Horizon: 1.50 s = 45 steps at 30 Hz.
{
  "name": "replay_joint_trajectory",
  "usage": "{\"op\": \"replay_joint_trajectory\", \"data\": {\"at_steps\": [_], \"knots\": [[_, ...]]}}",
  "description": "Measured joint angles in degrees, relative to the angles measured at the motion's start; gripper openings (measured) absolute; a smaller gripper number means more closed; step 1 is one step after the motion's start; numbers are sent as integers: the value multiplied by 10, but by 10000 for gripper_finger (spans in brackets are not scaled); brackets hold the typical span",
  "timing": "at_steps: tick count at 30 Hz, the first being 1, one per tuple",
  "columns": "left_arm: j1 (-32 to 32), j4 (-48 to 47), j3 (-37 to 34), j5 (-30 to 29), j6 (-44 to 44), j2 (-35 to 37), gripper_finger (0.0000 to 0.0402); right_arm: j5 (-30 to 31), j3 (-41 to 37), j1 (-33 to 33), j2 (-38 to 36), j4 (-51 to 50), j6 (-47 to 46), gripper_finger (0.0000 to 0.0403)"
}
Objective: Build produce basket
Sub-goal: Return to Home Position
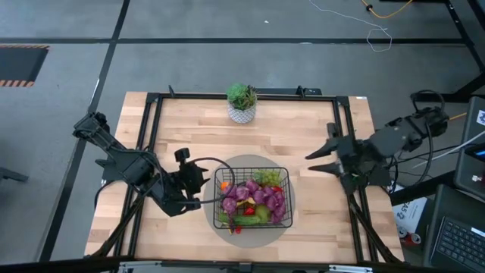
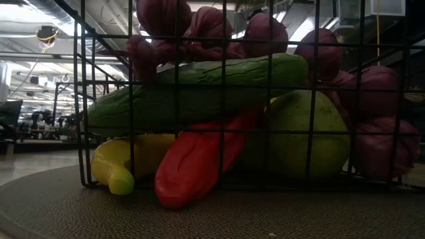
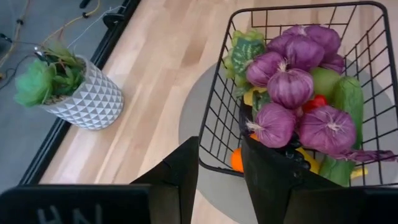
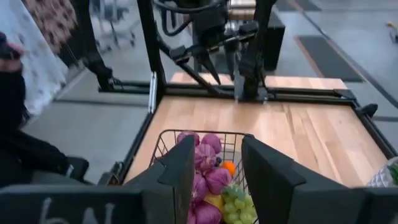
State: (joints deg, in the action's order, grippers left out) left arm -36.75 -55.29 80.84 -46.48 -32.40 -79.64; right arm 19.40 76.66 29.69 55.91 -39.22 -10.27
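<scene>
The basket (image 1: 254, 169), heaped with produce (image 1: 256, 197), sits mid-table, just right of the left gripper (image 1: 203, 183), whose fingers are spread and empty at its wall. The right gripper (image 1: 320, 152), likewise released, waits well apart.

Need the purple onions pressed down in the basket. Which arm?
Left. The left pincer, open, sits at the square black wire-grid basket's rim; the right pincer, open, hangs apart on its other side.

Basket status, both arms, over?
Left gripper open beside basket. Right gripper open, standing off right. Load piled high, purple onions on top. Nothing blocking.
</scene>
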Motion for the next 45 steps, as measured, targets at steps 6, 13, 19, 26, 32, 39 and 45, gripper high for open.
{"op": "replay_joint_trajectory", "data": {"at_steps": [6,13,19,26,32,39,45], "knots": [[1,0,0,10,17,0,115,-30,-198,0,-171,146,2,133],[16,31,0,45,38,0,115,-41,-443,0,-368,286,0,133],[39,84,0,133,118,0,115,-41,-572,0,-516,327,1,133],[100,143,0,304,180,11,115,-53,-585,-1,-555,288,14,133],[150,133,0,354,180,54,115,-43,-583,-2,-557,251,24,133],[200,137,-1,462,238,115,115,18,-583,-2,-557,210,1,133],[235,131,-1,513,269,154,115,20,-583,-2,-557,203,0,133]]}}
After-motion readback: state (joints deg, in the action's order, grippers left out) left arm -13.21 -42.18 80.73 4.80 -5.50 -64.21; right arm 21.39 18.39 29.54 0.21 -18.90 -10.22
